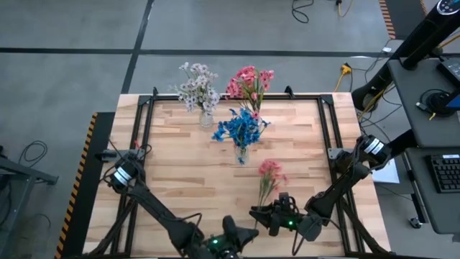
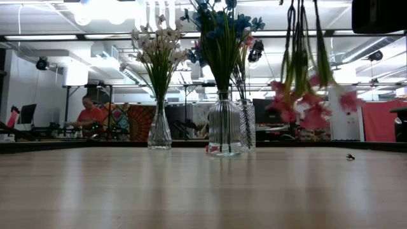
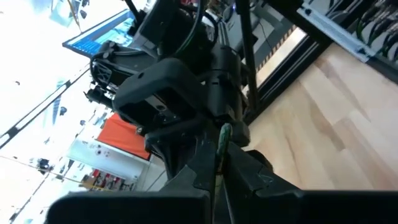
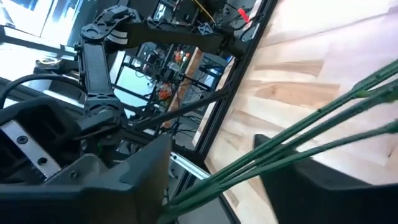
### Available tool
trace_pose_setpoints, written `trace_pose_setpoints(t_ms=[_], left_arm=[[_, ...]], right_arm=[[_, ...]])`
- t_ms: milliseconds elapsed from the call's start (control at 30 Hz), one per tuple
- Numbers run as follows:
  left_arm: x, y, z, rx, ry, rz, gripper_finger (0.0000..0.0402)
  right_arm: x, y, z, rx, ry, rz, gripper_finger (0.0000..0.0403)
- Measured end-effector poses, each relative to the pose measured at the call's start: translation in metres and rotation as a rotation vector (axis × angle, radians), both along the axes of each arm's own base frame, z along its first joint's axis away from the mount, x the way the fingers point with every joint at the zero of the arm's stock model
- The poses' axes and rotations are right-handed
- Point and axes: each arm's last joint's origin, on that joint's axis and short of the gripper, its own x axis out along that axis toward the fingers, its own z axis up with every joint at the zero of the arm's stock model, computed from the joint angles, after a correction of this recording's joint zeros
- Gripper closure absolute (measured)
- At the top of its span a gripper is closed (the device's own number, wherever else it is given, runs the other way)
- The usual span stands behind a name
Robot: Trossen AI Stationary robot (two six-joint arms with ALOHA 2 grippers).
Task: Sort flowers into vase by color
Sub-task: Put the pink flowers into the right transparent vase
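The right gripper (image 1: pixel 267 213), jaws wide around the pink spray's (image 1: pixel 269 173) stems near the table's near edge; light, floppy, best gripped low on the stems

The left gripper (image 1: pixel 231 234) is partly cut off by the high view's bottom edge, and the pink spray (image 2: pixel 310 108) hangs blurred in the low view

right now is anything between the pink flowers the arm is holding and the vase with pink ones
Yes. The blue flowers' vase stands mid-table, roughly on the line from the loose pink flowers at the right end effector to the pink flowers' vase at the far edge.
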Motion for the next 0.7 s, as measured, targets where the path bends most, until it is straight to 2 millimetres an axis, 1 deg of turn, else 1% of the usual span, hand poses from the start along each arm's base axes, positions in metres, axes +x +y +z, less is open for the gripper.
trace_pose_setpoints(t_ms=[133, 233, 333, 367, 500, 567, 700], left_arm=[[-0.001, -0.002, -0.002, -0.040, -0.006, -0.008, 0.0399], [0.000, -0.003, -0.002, -0.072, -0.007, -0.044, 0.0386], [0.000, -0.003, -0.004, -0.099, -0.005, -0.060, 0.0371], [0.001, -0.003, -0.004, -0.115, -0.006, -0.066, 0.0366], [0.001, -0.004, -0.002, -0.222, -0.019, -0.124, 0.0335], [-0.001, -0.003, 0.003, -0.273, -0.026, -0.135, 0.0314], [-0.006, 0.001, 0.016, -0.352, -0.032, -0.138, 0.0264]], right_arm=[[0.000, 0.000, 0.000, 0.021, -0.004, 0.016, 0.0258], [0.000, 0.000, 0.002, 0.025, -0.010, 0.015, 0.0326], [0.000, 0.000, 0.003, 0.022, -0.013, 0.016, 0.0377], [0.000, 0.000, 0.003, 0.014, -0.012, 0.017, 0.0384], [-0.001, 0.000, 0.006, -0.039, 0.001, 0.032, 0.0385], [-0.001, 0.000, 0.009, -0.089, 0.007, 0.041, 0.0385], [-0.005, -0.004, 0.023, -0.217, 0.019, 0.071, 0.0385]])
